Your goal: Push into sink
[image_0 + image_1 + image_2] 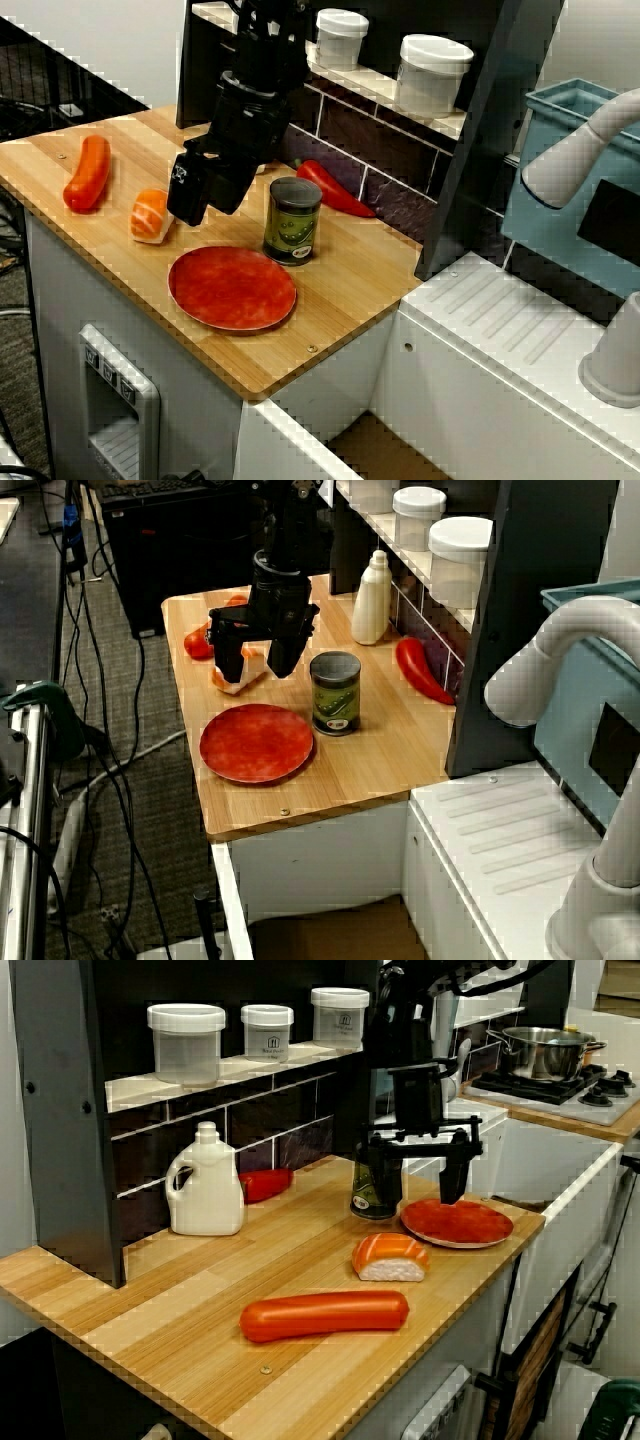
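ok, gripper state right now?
Gripper: open, holding nothing, hanging above the counter between the sushi piece and the can.

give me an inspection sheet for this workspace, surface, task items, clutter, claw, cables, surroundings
Surface: wooden counter, dry, no spills seen.
Job's things: sink lies beside the counter's end; which item is to be pushed is unclear.
Clutter: red plate, green can upright just behind it, salmon sushi, sausage, red pepper, white bottle, three lidded jars on the shelf.
Claw: claw open, empty, fingers pointing down above the counter near plate and can.
Cables: several on the floor beside the counter.
Surroundings: pot on stove, blue-grey bin.
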Available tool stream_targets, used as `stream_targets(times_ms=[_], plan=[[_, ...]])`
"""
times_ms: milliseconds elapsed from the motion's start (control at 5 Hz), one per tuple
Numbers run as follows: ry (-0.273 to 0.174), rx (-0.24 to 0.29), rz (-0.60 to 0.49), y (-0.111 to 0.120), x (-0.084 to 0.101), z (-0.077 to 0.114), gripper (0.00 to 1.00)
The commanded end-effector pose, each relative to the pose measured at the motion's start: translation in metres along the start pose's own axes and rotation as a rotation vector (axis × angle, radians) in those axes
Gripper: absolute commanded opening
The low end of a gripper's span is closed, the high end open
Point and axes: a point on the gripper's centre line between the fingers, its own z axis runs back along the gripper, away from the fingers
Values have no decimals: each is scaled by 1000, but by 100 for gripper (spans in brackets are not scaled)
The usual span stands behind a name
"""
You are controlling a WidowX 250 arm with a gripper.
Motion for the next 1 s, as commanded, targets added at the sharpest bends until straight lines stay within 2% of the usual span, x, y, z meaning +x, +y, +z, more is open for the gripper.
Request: stream_targets(times_ms=[0,200,800], plan=[[17,-4,-54,28,-24,12,100],[33,-28,-74,37,-31,10,100],[19,-77,-47,58,-52,9,100]])
